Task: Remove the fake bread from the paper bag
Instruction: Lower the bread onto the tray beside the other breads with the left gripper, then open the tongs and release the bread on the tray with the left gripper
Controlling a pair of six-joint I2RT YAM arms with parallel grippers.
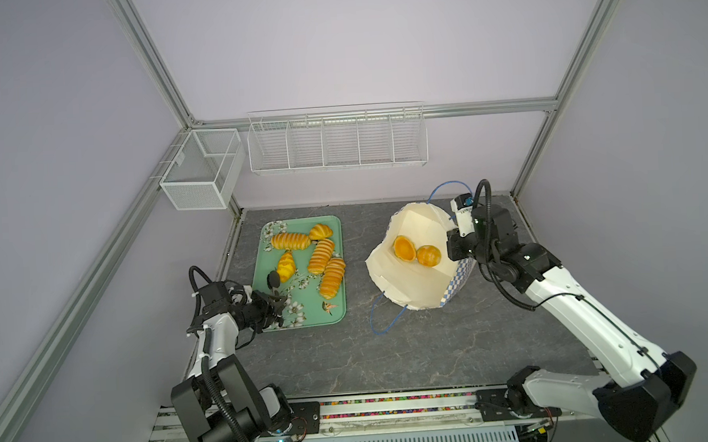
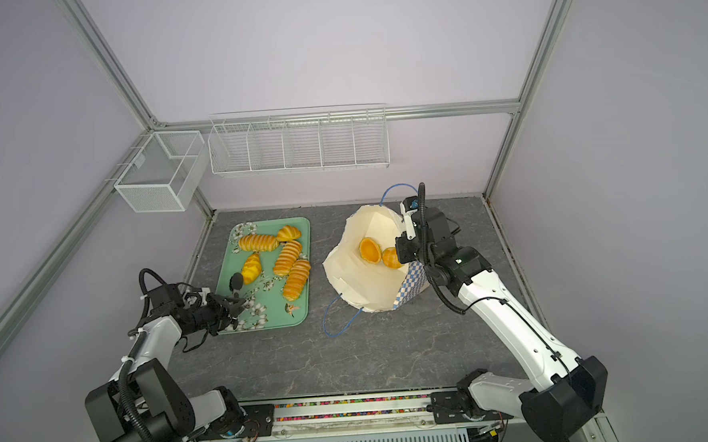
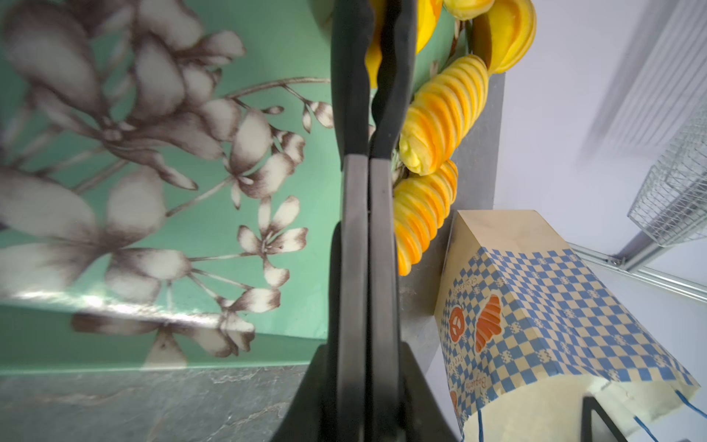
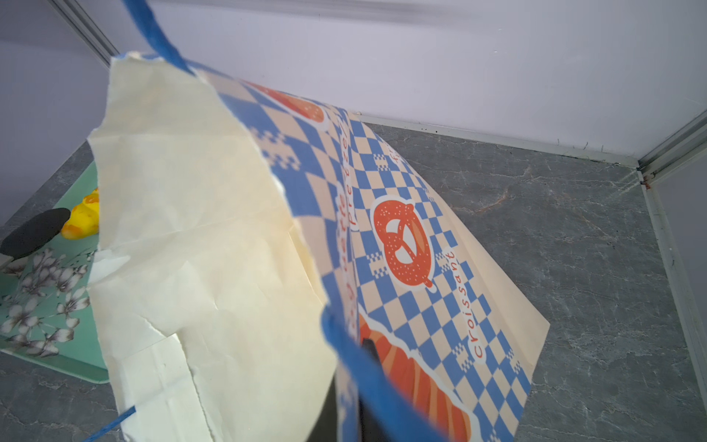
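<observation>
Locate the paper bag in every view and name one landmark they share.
Top view: paper bag right of centre, mouth open.
Top view: paper bag just right of centre, mouth open.
Left wrist: lower right, checked outside showing.
Right wrist: fills the centre.
Shared landmark: green floral tray.

I note soft even light, faint shadows, glare on the tray (image 3: 283,49), and close-range blur in my wrist views.

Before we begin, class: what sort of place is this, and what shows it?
Probably a robot test booth: a left arm and right arm on a rail, a metal frame round plain walls, toy bread on a tray.
</observation>
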